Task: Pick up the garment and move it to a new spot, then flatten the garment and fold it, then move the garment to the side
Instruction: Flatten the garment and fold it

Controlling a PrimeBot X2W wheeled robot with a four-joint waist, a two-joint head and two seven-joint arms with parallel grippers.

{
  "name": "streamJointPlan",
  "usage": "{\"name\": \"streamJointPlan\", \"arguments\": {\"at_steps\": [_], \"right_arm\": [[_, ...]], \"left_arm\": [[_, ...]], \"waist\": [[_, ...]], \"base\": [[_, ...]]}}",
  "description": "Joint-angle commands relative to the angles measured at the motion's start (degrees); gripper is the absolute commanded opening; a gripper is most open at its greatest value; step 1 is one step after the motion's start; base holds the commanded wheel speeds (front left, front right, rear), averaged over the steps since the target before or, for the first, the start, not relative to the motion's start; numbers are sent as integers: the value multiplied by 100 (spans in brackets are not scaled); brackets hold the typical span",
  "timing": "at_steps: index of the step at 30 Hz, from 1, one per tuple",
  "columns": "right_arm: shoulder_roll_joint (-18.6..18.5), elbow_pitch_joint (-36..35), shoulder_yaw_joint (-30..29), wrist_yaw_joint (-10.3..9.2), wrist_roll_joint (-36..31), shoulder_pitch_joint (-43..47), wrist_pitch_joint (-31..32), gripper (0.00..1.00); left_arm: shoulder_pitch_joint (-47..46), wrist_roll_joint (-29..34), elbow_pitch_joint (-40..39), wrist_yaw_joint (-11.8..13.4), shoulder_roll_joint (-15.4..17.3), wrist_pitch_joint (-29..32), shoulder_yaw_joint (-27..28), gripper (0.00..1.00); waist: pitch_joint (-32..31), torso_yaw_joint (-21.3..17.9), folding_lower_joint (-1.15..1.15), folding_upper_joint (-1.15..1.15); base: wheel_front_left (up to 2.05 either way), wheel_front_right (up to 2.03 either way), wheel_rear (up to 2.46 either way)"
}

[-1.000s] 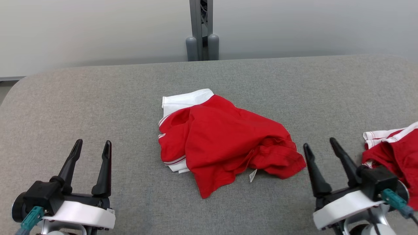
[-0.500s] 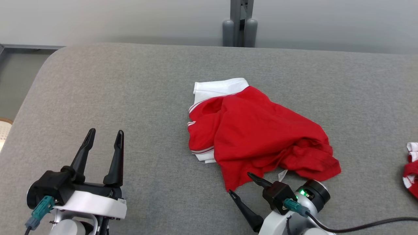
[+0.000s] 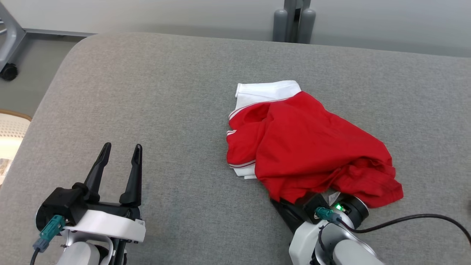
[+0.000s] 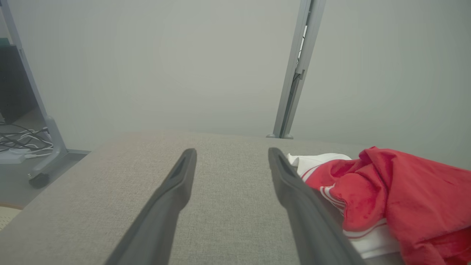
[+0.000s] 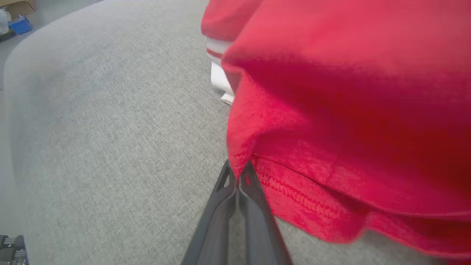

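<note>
At left, the left gripper (image 3: 122, 148) sits over the grey padded table (image 3: 165, 92), fingers spread wide and empty. Centre-right lies the crumpled red-and-white garment (image 3: 312, 147), its near red edge pinched by the right gripper (image 5: 238, 176)

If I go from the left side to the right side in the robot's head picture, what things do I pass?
black wheel → left gripper → red garment
</note>
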Motion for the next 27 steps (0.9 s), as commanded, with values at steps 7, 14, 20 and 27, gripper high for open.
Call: {"name": "streamJointPlan", "arguments": {"at_steps": [7, 14, 20, 27], "right_arm": [[55, -761, -244, -3, 239, -51, -485, 0], [46, -2284, -734, -4, 128, 109, -362, 0], [-28, -2843, -1976, -3, -18, 265, -92, 0], [-106, -2157, -3176, -3, 42, 262, 54, 0]], "left_arm": [[-108, 128, -27, -63, 30, -36, 131, 100], [-70, 196, -76, -83, 56, -37, 197, 100], [-135, 239, -88, -104, 62, -37, 136, 100], [-182, 218, -62, -131, 66, -16, 74, 100]], "waist": [[1, -372, 0, 0], [-52, -778, 0, 0], [-89, -949, 0, 0], [-50, -958, 0, 0]], "base": [[0, 0, 0], [0, 0, 0], [0, 0, 0], [0, 0, 0]]}}
